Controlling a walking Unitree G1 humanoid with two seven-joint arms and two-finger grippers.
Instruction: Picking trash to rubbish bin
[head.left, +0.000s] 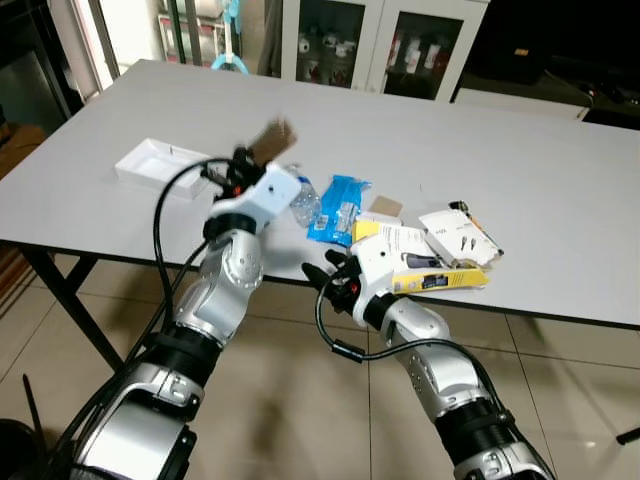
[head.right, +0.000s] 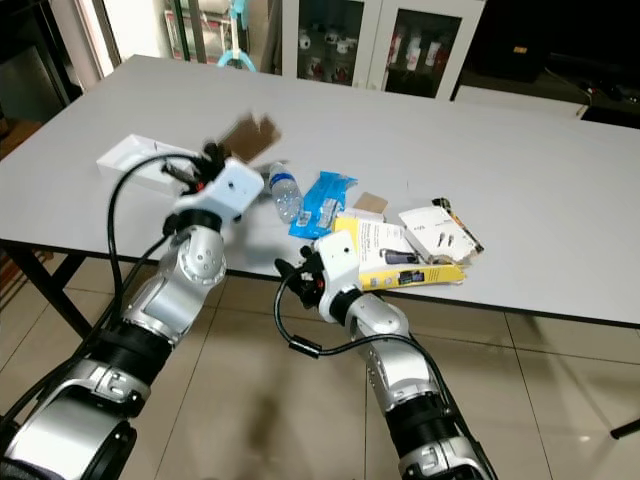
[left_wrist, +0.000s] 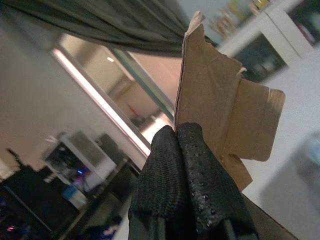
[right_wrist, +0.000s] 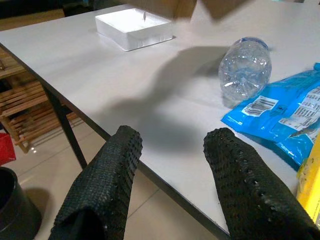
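My left gripper (head.left: 252, 156) is raised above the white table (head.left: 520, 150), shut on a torn piece of brown cardboard (head.left: 273, 137). In the left wrist view the black fingers (left_wrist: 186, 165) pinch the cardboard (left_wrist: 225, 105) at its lower edge. More trash lies on the table: a clear plastic bottle (head.left: 304, 200), a blue packet (head.left: 338, 208), a yellow and white package (head.left: 418, 262), a white card pack (head.left: 460, 234) and a small cardboard scrap (head.left: 385, 206). My right gripper (right_wrist: 172, 137) stands open at the table's front edge, nothing between its fingers, short of the bottle (right_wrist: 245, 67).
A shallow white tray (head.left: 158, 165) lies on the table's left part. A dark round bin (right_wrist: 15, 212) stands on the tiled floor below the table edge. Wooden slats (right_wrist: 22, 112) sit under the table; glass cabinets (head.left: 375, 45) line the far wall.
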